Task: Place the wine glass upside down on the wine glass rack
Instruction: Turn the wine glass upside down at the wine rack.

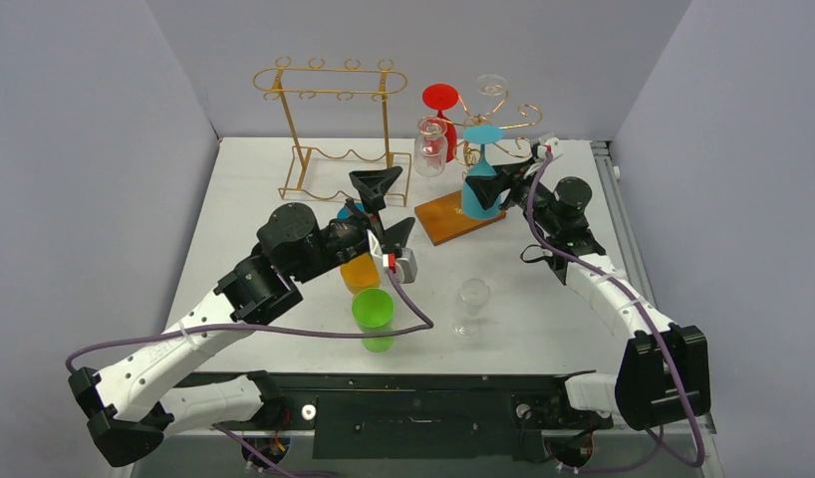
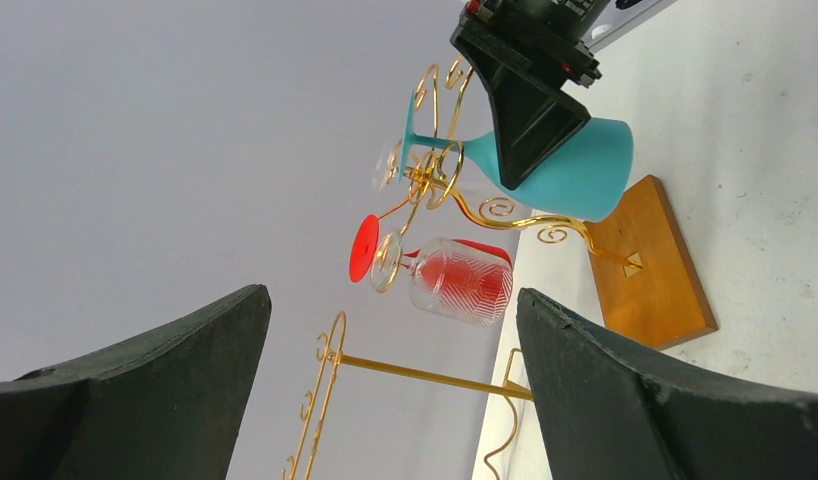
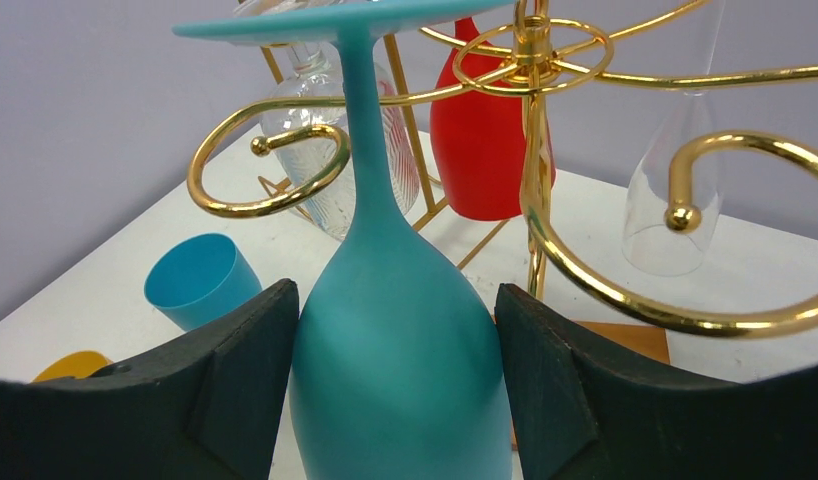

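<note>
Currently my right gripper [image 1: 488, 187] is clamped on the teal wine glass [image 1: 473, 206]. The glass is upside down at the near side of the spiral rack [image 1: 518, 118], bowl over the rack's wooden base [image 1: 445, 221] and foot up among the gold arms. On the right wrist feed both fingers [image 3: 235, 385] press against the sides of the bowl. The stem rises just beside one curled arm end of the rack, with the flat foot above it (whether the foot actually rests on the wire I cannot tell from any view). On the rack's left side a red glass [image 3: 480, 150] and a patterned clear glass [image 3: 400, 140] hang inverted. Another clear glass [image 3: 650, 240] hangs to the right of the rack's post.

My left gripper [image 1: 387, 209] is spread wide with nothing between its fingers [image 2: 165, 395]. It sits left of the rack and apart from it, turned so that its camera looks across at the rack and the right gripper.

Nearer to me than the rack and to its left stand an orange cup [image 1: 359, 272] and a green cup [image 1: 374, 311], close together. A small clear glass [image 1: 472, 304] stands upright in front of the rack's wooden base, well apart from it. A blue cup [image 3: 200, 280] sits left of that base. A tall gold rack [image 1: 329, 129] stands well left of the spiral rack, toward the back of the table [image 1: 254, 189].
</note>
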Tool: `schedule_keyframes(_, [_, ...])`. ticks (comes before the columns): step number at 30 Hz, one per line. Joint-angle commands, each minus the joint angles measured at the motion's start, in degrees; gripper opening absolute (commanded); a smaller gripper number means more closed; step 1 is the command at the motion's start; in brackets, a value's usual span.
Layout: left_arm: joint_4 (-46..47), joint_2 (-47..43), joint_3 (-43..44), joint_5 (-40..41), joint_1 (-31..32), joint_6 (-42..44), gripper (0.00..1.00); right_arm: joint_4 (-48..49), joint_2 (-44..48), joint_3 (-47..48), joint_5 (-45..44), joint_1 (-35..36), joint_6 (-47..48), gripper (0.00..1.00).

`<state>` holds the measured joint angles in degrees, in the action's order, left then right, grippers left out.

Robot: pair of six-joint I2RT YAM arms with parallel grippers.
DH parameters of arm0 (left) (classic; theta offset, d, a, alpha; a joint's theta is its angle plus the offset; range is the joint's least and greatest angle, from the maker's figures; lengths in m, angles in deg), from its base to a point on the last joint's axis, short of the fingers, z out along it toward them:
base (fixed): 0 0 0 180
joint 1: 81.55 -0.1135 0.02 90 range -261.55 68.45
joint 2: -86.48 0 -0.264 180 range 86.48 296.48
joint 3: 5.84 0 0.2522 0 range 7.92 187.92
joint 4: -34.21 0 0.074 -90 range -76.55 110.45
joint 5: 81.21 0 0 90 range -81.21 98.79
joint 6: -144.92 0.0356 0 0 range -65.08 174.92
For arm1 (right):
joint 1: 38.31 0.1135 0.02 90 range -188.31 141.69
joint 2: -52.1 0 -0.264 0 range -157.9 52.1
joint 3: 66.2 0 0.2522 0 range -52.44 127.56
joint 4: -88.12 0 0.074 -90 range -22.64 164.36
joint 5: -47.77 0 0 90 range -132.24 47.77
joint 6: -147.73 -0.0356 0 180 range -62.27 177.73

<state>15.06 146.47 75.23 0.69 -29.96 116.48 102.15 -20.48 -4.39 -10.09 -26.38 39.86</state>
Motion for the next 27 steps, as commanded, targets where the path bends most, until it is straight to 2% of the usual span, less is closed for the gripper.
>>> schedule_keyframes(1, [0.0, -2.5, -0.4, 0.1, 0.0, -1.2, 0.91, 6.7, -2.0, 3.7, 1.3, -0.4, -0.6, 0.34])
schedule_keyframes(16, [0.8, -3.9, -2.5, 0.1, 1.0, -1.0, 0.91, 7.3, -6.8, 5.3, 1.5, 2.2, 0.0, 0.34])
schedule_keyframes(27, [0.8, -4.4, -3.6, -0.6, 1.0, -0.3, 0.91, 7.8, -5.7, 3.7, 0.0, 3.0, 0.1, 0.34])
